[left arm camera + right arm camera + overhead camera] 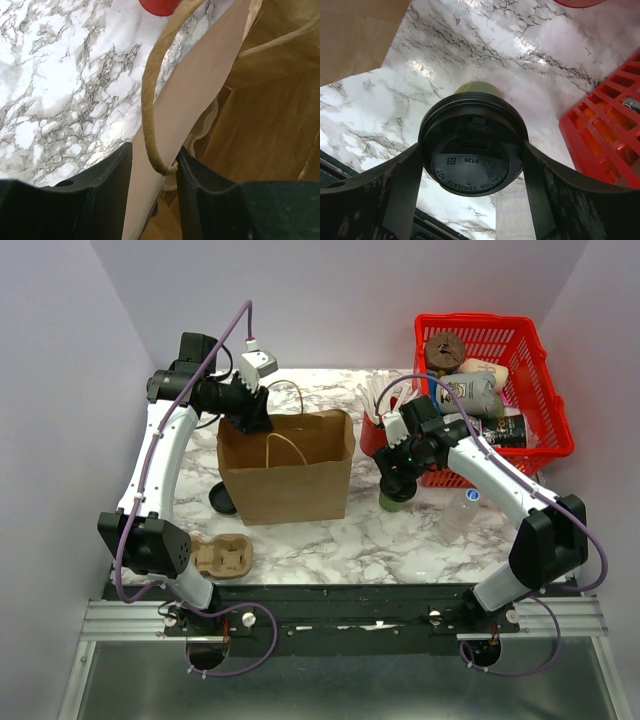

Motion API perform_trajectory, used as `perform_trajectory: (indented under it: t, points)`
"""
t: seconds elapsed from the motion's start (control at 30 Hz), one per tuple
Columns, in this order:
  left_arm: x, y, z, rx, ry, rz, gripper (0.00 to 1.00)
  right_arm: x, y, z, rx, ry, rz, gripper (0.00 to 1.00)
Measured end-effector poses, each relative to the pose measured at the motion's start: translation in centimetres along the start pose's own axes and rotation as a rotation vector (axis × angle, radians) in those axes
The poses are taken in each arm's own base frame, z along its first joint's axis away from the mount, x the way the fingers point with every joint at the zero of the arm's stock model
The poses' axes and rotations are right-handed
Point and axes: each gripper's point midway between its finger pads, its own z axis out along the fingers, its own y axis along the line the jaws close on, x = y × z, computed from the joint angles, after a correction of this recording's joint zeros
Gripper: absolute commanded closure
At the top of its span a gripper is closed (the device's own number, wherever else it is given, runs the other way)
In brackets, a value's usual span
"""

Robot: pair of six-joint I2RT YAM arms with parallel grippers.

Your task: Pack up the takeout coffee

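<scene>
Tabletop [360,540] bare at lower centre: passable. Paper bag [285,480] fills centre; red basket [480,318] fills upper right. Gap between them crowded: red cup [371,438], takeout coffee [392,504]. Bottle [458,515] lies lower right, cup carrier [222,558] lower left.

The left arm [158,455] reaches far forward, its wrist bent down. The left gripper [155,155] points downward, jaws half apart, with the wall of a brown paper bag [195,95] standing between them; whether they pinch it is unclear. The right arm [500,475] folds inward at the elbow. The right gripper [472,150] hangs downward, both fingers pressed against the round black plastic lid of a small olive-green paper cup [475,90].
</scene>
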Motion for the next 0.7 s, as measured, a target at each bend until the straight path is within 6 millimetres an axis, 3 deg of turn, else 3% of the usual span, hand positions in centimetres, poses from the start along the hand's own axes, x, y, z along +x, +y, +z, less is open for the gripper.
perform_trajectory:
  t: [0.3, 0.7]
  points:
    - [0.1, 0.0, 0.0, 0.001, 0.002, -0.002, 0.52, 0.4, 0.3, -0.3, -0.019, 0.012, -0.023, 0.37]
    - [0.0, -0.3, 0.1, 0.016, -0.005, -0.013, 0.52, 0.0, 1.6, -2.5, -0.094, 0.016, -0.064, 0.43]
